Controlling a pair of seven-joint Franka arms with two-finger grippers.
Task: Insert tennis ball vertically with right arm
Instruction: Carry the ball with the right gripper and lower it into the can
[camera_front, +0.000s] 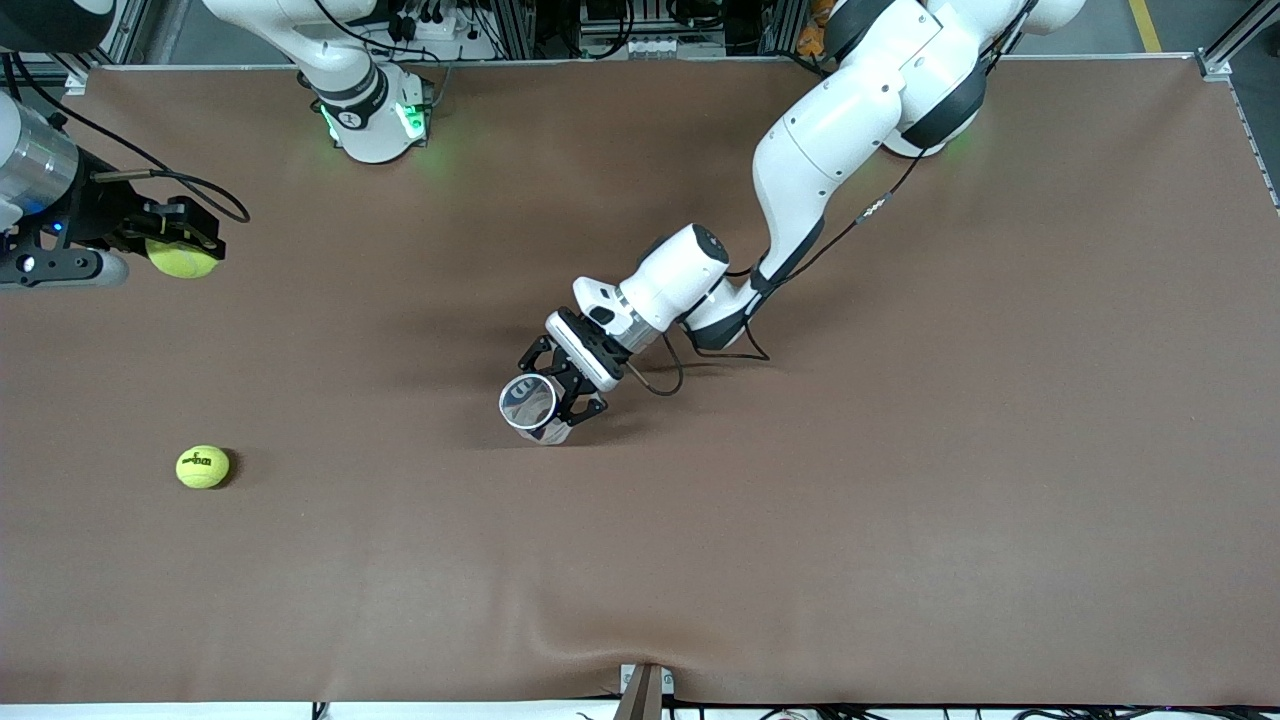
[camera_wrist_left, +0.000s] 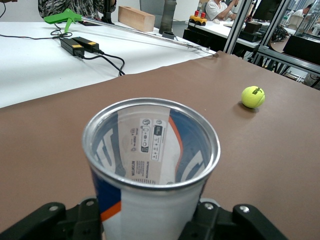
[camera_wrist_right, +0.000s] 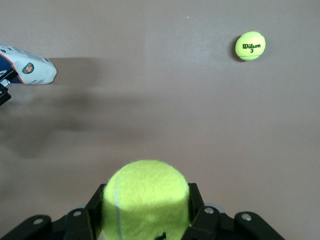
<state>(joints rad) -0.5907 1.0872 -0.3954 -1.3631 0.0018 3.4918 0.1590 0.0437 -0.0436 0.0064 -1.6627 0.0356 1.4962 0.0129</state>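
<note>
My right gripper (camera_front: 182, 250) is shut on a yellow tennis ball (camera_front: 180, 261) and holds it up over the right arm's end of the table; the ball fills the right wrist view (camera_wrist_right: 146, 197) between the fingers. My left gripper (camera_front: 560, 395) is shut on a clear ball can (camera_front: 531, 406) with a blue, white and orange label, at the table's middle, its open metal-rimmed mouth (camera_wrist_left: 151, 142) facing up. The can also shows in the right wrist view (camera_wrist_right: 27, 71). A second tennis ball (camera_front: 202, 467) lies on the table, nearer the front camera than my right gripper.
The brown cloth table (camera_front: 900, 500) stretches wide toward the left arm's end. The loose ball shows in the left wrist view (camera_wrist_left: 253, 97) and in the right wrist view (camera_wrist_right: 250, 46). A white bench with cables and a wooden block (camera_wrist_left: 137, 18) stands past the table's edge.
</note>
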